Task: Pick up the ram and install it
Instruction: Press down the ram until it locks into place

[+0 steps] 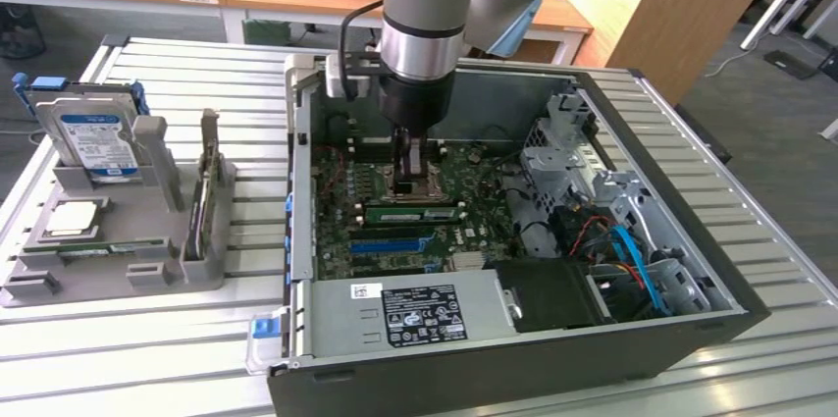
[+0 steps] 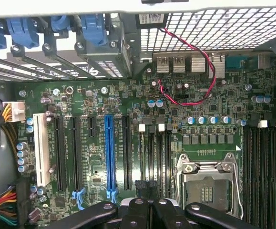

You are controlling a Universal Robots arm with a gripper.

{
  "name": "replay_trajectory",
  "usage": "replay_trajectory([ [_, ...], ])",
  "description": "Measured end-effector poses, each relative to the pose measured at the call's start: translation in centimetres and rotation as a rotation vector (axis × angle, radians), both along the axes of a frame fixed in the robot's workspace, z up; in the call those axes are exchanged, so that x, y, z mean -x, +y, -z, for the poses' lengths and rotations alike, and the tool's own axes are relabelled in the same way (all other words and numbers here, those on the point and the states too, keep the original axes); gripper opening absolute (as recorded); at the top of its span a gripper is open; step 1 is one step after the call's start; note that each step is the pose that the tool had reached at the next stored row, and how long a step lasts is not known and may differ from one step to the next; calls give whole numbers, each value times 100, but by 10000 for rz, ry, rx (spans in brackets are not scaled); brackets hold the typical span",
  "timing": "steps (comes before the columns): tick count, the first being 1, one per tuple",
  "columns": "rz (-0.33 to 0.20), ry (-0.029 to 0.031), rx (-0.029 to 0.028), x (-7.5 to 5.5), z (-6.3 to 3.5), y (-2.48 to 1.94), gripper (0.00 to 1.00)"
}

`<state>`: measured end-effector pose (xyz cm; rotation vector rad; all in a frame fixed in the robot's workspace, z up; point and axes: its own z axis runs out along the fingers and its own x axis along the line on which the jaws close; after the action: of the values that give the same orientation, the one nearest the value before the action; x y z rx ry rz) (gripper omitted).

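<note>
A long green ram stick [image 1: 412, 211] lies along the motherboard's memory slots, just in front of the empty CPU socket [image 1: 422, 184], inside the open computer case [image 1: 733, 289]. My gripper [image 1: 414, 174] hangs straight down into the case, close above that area. Its black fingers are shut, and I see nothing gripped between them. In the wrist view the gripper [image 2: 149, 194] is pressed together over the dark memory slots [image 2: 159, 157], between the blue expansion slot [image 2: 110, 152] and the CPU socket [image 2: 207, 183].
A grey holder [image 1: 33, 285] on the slatted table at the exterior view's left carries a blue-labelled hard drive [image 1: 94, 137] and a square silver CPU [image 1: 77, 218]. The power supply [image 1: 406, 314], the drive cage [image 1: 556, 157] and cables [image 1: 629, 260] crowd the case around the motherboard.
</note>
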<state>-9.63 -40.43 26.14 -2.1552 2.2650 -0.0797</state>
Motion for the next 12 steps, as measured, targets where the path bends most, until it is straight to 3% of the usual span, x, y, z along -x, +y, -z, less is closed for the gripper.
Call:
replay_trajectory([
  [12, 0, 1, 3, 0, 26, 0, 11],
])
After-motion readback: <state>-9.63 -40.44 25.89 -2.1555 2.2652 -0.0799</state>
